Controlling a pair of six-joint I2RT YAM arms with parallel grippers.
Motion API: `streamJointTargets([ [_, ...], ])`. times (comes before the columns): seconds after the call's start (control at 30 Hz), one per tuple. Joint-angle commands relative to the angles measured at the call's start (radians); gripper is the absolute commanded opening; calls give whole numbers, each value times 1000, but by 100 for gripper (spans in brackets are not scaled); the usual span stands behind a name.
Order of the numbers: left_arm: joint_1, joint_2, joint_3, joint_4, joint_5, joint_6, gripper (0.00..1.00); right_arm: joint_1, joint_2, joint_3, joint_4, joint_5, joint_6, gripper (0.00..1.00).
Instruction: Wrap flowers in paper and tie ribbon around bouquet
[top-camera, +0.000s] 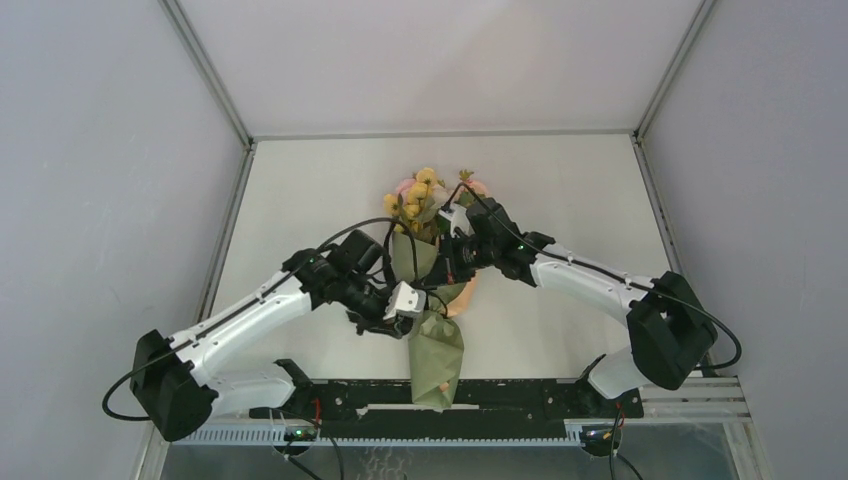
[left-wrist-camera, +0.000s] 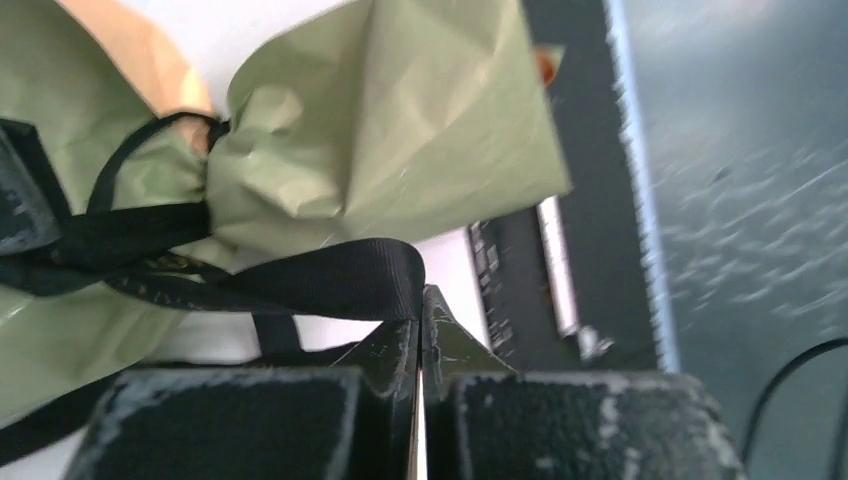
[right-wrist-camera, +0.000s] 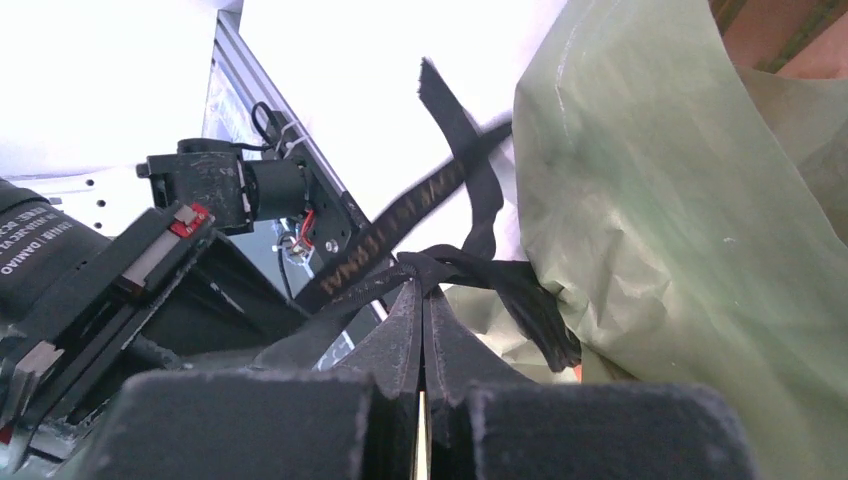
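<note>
- Nearest the arm bases lies the narrow tail of the paper (top-camera: 437, 360) — it need not be disturbed.
- At the cinched waist, the ribbon (left-wrist-camera: 330, 280) is pinched by the left jaws and the right jaws, both closed on it. Its ends should be drawn apart evenly, so the knot is snugged without tearing.
- Beyond, the flowers (top-camera: 420, 195) rest on the counter (top-camera: 300, 190) — they should not be dragged.

Left wrist view: the paper (left-wrist-camera: 400, 130) is cut by the top and left edges. The ribbon (left-wrist-camera: 330, 280) runs out at the left edge, and the background on the right is blurred.
Right wrist view: the paper leaves the right edge.
Top view: the left arm (top-camera: 340, 278) and right arm (top-camera: 497, 242) cover the waist of the bouquet (top-camera: 437, 355). The ribbon there is too small to trace.
</note>
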Motion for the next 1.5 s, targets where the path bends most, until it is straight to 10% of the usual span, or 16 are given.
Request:
streamJointTargets([
  [0.0, -20, -32, 17, 181, 207, -493, 0, -10, -64, 8, 56, -19, -8, 0],
  [0.23, -56, -22, -184, 1156, 257, -1384, 0, -38, -58, 7, 54, -23, 1, 0],
  [0.77, -284, 27, -409, 1460, -183, -923, 2, -75, -39, 8, 74, -31, 23, 0],
  [0.9, -292, 52, -457, 1467, -302, -764, 9, -67, -59, 8, 53, -5, 18, 0],
  [1.07, -291, 6, -453, 1325, -331, -632, 41, -47, -86, 7, 14, 50, 7, 0],
  [1.47, -281, -153, -291, 576, -393, -137, 74, -6, -116, 8, -59, 160, 5, 0],
])
